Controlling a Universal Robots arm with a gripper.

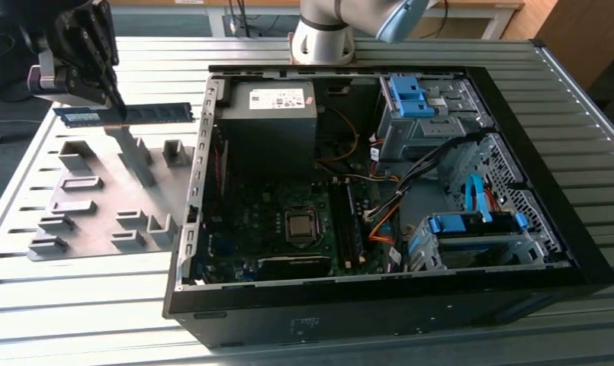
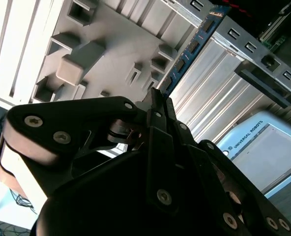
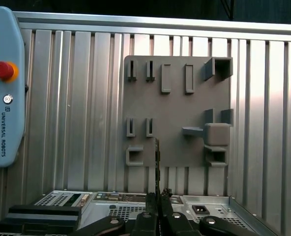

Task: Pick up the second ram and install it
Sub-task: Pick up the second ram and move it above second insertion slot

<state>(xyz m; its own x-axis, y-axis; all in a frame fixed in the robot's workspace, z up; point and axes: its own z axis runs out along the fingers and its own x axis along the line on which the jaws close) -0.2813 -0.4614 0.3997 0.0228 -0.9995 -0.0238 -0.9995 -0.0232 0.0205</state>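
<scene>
The second ram [image 1: 159, 113], a dark blue-green stick, hangs level, on edge.

Your computer case [image 1: 388, 191] sits on the counter [image 1: 83, 305]; the holder plate [image 1: 95, 212] lies beside it, at the exterior view's left, the second ram [image 1: 162, 113] held above it.

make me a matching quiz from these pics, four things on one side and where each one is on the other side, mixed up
Things:
1. ram
2. holder plate
3. power supply
4. red button

Places:
a. on the pendant
b. inside the case
c. clamped in the gripper
d. flat on the table, beside the case

Pairs: 1-c, 2-d, 3-b, 4-a
</scene>
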